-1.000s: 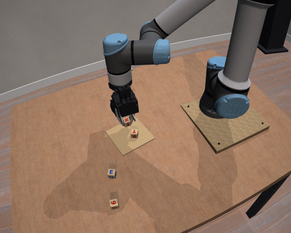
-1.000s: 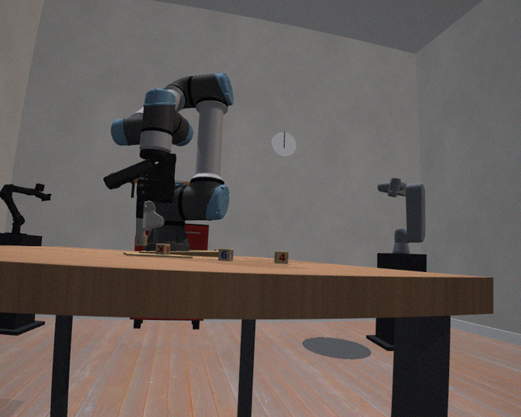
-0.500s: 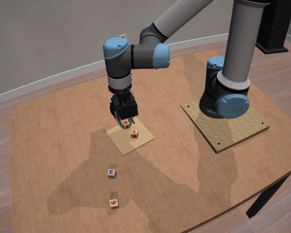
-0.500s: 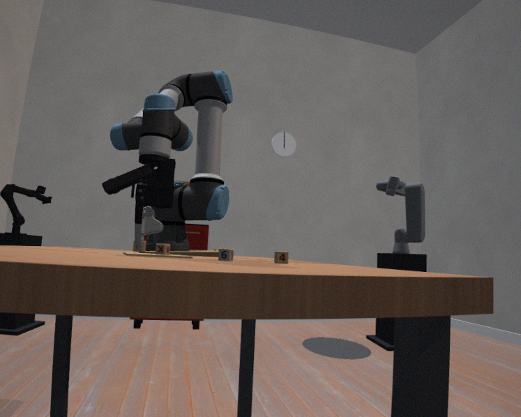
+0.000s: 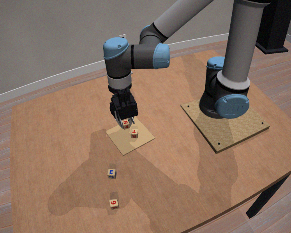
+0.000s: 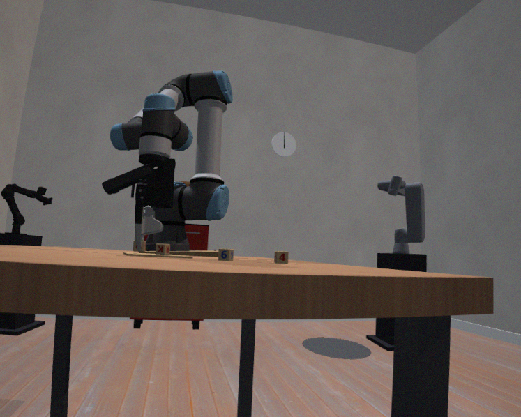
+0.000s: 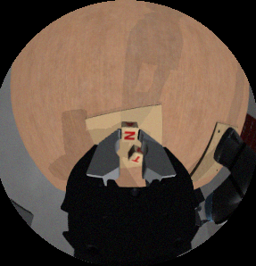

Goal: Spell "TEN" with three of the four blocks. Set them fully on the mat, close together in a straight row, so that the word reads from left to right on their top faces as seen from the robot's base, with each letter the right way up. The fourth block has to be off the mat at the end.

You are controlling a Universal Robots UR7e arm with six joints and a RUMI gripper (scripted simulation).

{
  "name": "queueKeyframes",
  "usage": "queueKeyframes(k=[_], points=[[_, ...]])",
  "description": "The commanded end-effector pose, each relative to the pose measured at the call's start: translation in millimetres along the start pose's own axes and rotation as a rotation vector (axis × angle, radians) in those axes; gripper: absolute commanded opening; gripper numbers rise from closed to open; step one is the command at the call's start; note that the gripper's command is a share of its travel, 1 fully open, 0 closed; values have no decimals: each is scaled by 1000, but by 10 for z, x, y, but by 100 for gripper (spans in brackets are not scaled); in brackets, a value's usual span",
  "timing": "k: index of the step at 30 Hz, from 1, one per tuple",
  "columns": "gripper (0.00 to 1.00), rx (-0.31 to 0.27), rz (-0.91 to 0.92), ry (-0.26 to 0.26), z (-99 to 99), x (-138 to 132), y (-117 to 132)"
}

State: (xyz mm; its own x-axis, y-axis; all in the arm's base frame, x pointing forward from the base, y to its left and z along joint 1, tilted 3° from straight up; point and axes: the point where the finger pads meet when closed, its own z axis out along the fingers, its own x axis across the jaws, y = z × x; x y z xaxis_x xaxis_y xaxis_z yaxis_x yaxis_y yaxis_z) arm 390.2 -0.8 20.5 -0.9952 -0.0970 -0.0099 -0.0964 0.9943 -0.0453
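Blue letter E shows on a block's top (image 5: 111,172) only in the top view; the wrist view lacks it. The gripper (image 5: 127,122) (image 6: 142,247) (image 7: 128,129) is closed on the N block (image 5: 125,124) (image 7: 129,135), above the mat (image 5: 123,147) (image 6: 180,256) (image 7: 151,118).

T block (image 5: 134,133) (image 6: 162,249) (image 7: 136,157) obstructing jaws' (image 5: 126,122) (image 6: 144,242) (image 7: 129,134) near side

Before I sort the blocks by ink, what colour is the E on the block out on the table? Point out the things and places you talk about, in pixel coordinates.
Blue; the top view shows the E block (image 5: 111,173) best.
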Motion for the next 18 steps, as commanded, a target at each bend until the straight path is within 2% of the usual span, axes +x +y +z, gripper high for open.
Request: queueKeyframes(k=[1, 18], points=[[5, 0, 2, 1, 7, 9, -10], [5, 0, 2, 1, 5, 18, -23]])
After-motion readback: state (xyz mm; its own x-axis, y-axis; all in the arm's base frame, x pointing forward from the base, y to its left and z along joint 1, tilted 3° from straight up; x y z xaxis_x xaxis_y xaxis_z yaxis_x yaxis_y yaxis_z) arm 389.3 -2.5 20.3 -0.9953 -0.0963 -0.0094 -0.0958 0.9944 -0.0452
